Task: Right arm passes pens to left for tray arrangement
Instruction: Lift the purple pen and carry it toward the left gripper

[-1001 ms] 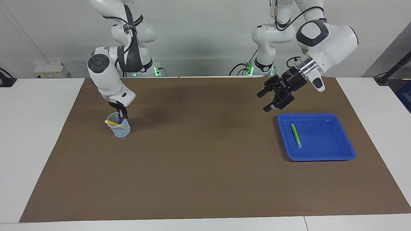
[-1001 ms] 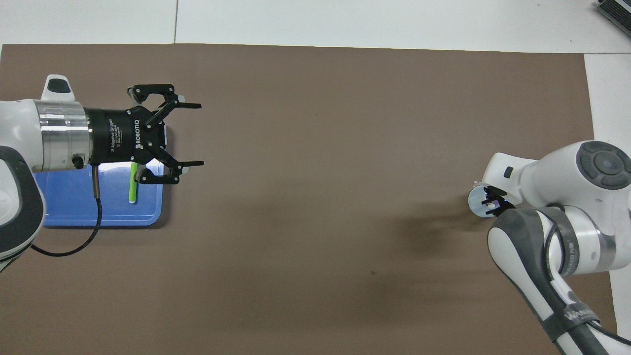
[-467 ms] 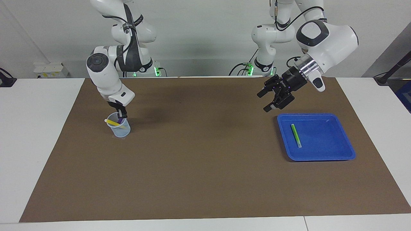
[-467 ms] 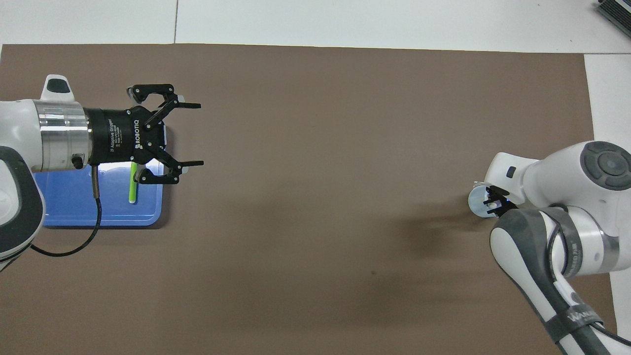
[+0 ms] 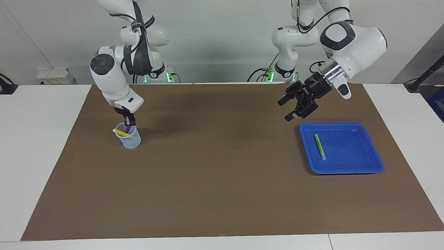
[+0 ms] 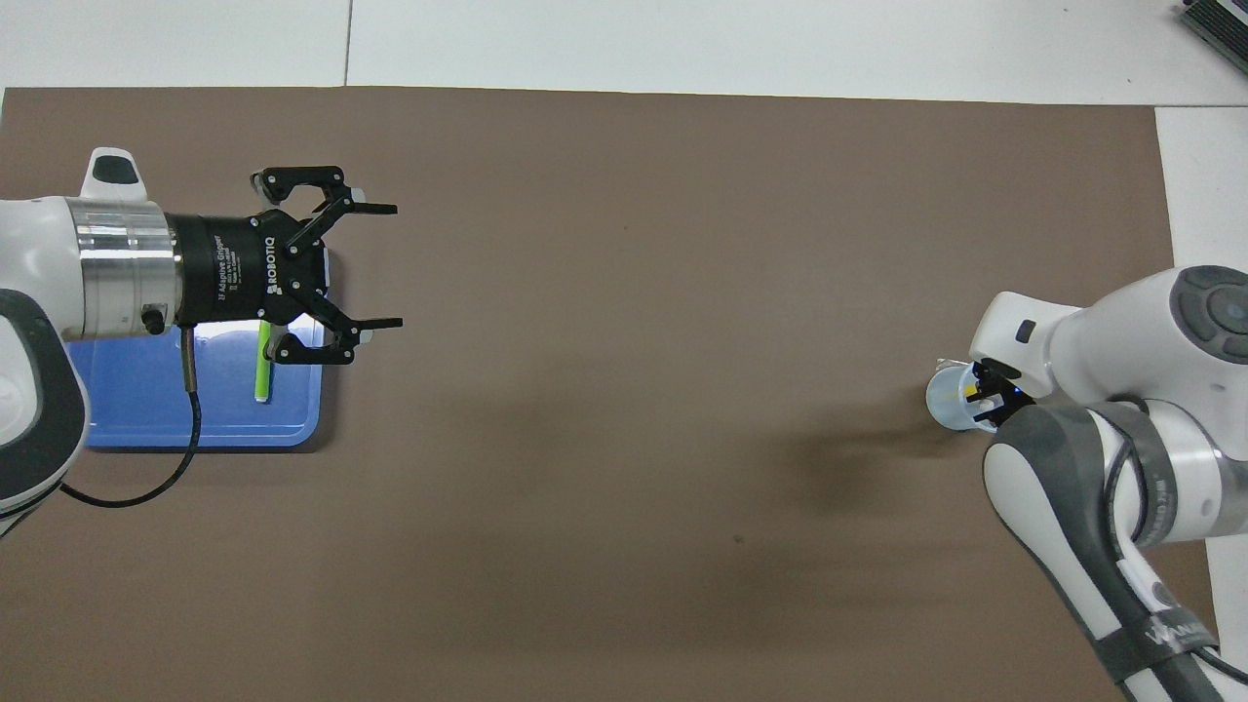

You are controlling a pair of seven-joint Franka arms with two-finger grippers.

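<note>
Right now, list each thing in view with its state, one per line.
Right pincer: shut on the purple pen, at the cup's mouth.
Left pincer: open, empty, waiting by the tray's corner.
Cup: upright, holding the purple and yellow pens.
Yellow pen: leaning across the cup's rim.
Green pen: lying flat in the tray.
Tray: flat on the mat.

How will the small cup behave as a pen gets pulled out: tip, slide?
Likely tippy: the cup looks small, thin and light, with the yellow pen leaning over its rim. It stands loose on the mat, so it may slide.
</note>
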